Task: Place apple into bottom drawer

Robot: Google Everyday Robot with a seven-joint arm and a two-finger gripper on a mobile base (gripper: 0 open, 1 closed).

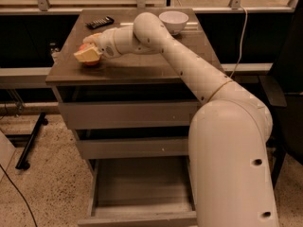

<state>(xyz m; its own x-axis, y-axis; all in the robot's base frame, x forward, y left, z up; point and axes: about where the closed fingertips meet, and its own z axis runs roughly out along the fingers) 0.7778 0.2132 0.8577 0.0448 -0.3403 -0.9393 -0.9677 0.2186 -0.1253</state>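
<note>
The apple (92, 62) is on the cabinet top near its front left corner. Only slivers of red show, because my gripper (89, 50) is around it. One yellowish fingertip (87, 56) is in front of the apple and the other is behind it, both pressed against it. The apple still rests on the top. The bottom drawer (142, 217) is pulled out below the two shut upper drawers, and its grey inside holds nothing. My arm reaches across the cabinet top from the right.
A white bowl (173, 21) stands at the back right of the cabinet top (142, 70). A black remote (99, 21) lies at the back left. My robot's white body (232, 164) stands just right of the open drawer. A black stand foot (31, 145) is on the floor to the left.
</note>
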